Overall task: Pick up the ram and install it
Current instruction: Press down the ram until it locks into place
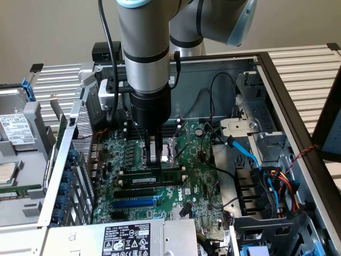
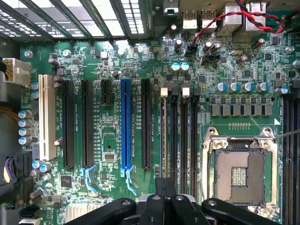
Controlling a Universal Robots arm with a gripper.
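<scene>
Surface: green motherboard (image 1: 176, 160) in open computer case (image 1: 277, 106) | claw (image 1: 154, 166) closed, pressing ram (image 1: 152, 180) | blue slot (image 1: 134, 203) nearby

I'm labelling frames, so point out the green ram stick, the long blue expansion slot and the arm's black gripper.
Green ram stick (image 1: 152, 180): exterior view, on its white label strip.
Long blue expansion slot (image 2: 125, 124): wrist view, mid-length of the slot.
Black gripper (image 2: 164, 194): wrist view, between its fingertips.

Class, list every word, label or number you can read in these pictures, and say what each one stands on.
"DELL": logo printed on the motherboard.
Power supply label: print too small to read.
Hard drive label: too small to read.
White strip on the ram: too small to read.
Slot lettering: blurred.
</scene>
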